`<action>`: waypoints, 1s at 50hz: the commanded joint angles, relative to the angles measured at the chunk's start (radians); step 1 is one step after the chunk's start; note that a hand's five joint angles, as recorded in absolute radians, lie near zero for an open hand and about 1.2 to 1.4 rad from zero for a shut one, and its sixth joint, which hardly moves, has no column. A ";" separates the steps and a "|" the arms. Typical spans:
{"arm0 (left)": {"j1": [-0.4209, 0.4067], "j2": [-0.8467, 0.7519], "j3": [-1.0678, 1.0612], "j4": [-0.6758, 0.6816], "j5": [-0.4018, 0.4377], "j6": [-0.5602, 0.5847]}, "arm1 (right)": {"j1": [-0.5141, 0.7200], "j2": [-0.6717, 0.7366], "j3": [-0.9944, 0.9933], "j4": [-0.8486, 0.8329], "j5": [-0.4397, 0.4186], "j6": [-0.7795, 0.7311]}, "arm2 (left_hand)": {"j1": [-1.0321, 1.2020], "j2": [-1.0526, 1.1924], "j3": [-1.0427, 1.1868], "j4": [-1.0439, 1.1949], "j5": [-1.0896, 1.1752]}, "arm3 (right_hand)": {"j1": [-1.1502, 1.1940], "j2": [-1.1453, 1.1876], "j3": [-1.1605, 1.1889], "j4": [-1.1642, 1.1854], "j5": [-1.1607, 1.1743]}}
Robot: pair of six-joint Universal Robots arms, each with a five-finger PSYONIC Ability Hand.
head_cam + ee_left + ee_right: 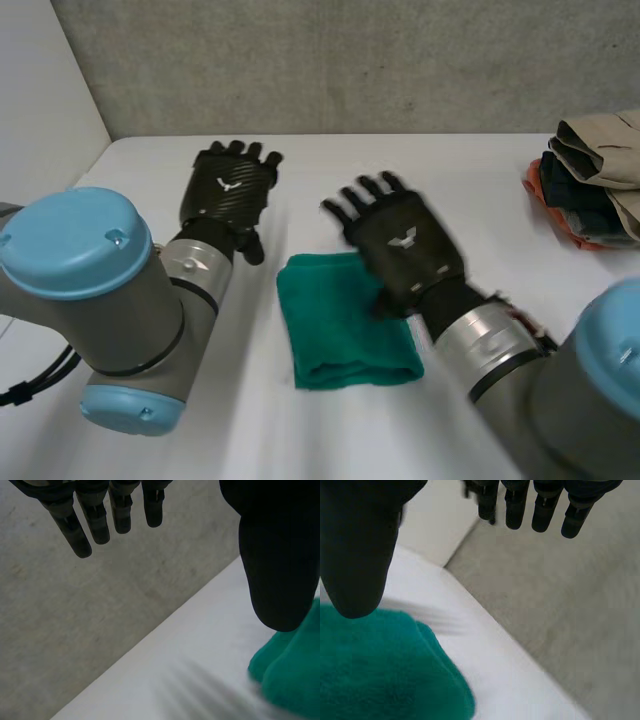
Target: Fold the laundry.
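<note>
1. Head view. The left hand (232, 185) is released, with fingers straight and nothing held. It is over the white tabletop (480, 180), toward the far edge.
2. The right hand (400, 245) is also released, with fingers spread and straight. It covers the far right corner of a green terry cloth (340, 330). The palm is above the cloth, not touching it.
3. The cloth lies about mid-tabletop, toward the near edge. It forms a thick rectangle with a doubled, rolled edge on its near side. The left hand is just beside its far left corner and apart from it.
4. A heap of beige, dark blue and orange garments (595, 175) sits at the right edge of the tabletop, well apart from both hands.
5. Left wrist view. The fingers (95, 525) are extended and the thumb (280, 570) is straight, with nothing between them. A corner of the cloth (292, 675) lies below the thumb. A grey wall (75, 630) rises behind the far edge.
6. Right wrist view. The fingers (545, 505) are straight. The thumb (357, 555) hangs over the cloth (380, 675) without grasping it.
7. Assessment. The green cloth appears folded, perhaps needing only a final smoothing. The heap looks loosely stacked, and whether it awaits folding cannot be told.
8. Obstructions. Nothing lies between the hands and the cloth. Reaching the heap would call for a long move by the right arm toward the right edge.
</note>
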State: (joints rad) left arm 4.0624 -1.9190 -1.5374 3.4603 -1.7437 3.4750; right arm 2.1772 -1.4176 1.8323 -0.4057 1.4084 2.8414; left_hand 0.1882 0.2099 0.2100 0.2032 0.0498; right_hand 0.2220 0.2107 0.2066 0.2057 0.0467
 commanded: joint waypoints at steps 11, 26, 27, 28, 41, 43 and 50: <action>-0.106 -0.199 0.103 -0.214 0.069 -0.090 | -0.154 0.348 -0.375 0.528 -0.072 0.197 | 0.008 -0.014 -0.014 -0.007 -0.028 | -0.048 -0.036 -0.032 -0.031 -0.047; -0.050 -0.218 0.105 -0.325 -0.013 -0.047 | -0.136 0.419 -0.469 0.585 0.036 0.009 | 0.014 -0.008 -0.008 -0.001 -0.023 | -0.048 -0.036 -0.032 -0.031 -0.047; -0.046 -0.209 0.114 -0.325 -0.004 -0.030 | -0.128 0.405 -0.467 0.576 0.053 0.000 | 0.008 -0.014 -0.014 -0.007 -0.028 | -0.048 -0.036 -0.032 -0.031 -0.047; -0.043 -0.201 0.123 -0.325 0.004 -0.022 | -0.120 0.393 -0.461 0.564 0.069 -0.013 | 0.002 -0.020 -0.020 -0.013 -0.034 | -0.048 -0.036 -0.032 -0.031 -0.047; 0.007 -0.063 0.370 -0.355 0.404 0.006 | 0.108 0.190 -0.035 0.148 0.149 -0.175 | -0.013 -0.035 -0.035 -0.028 -0.049 | -0.048 -0.036 -0.032 -0.031 -0.047; 0.009 -0.063 0.402 -0.382 0.467 0.003 | 0.119 0.197 0.019 0.084 0.150 -0.175 | -0.014 -0.035 -0.035 -0.029 -0.050 | -0.048 -0.036 -0.032 -0.031 -0.047; 0.012 -0.072 0.497 -0.497 0.702 -0.025 | 0.122 0.276 0.056 -0.067 0.173 -0.177 | -0.014 -0.035 -0.035 -0.029 -0.050 | -0.048 -0.036 -0.032 -0.031 -0.047</action>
State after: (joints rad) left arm 4.0731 -1.9807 -1.0957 3.0339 -1.1827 3.4683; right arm 2.3026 -1.2050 1.8696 -0.3696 1.5661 2.6609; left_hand 0.1882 0.2099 0.2100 0.2032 0.0497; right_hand 0.2220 0.2107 0.2066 0.2057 0.0467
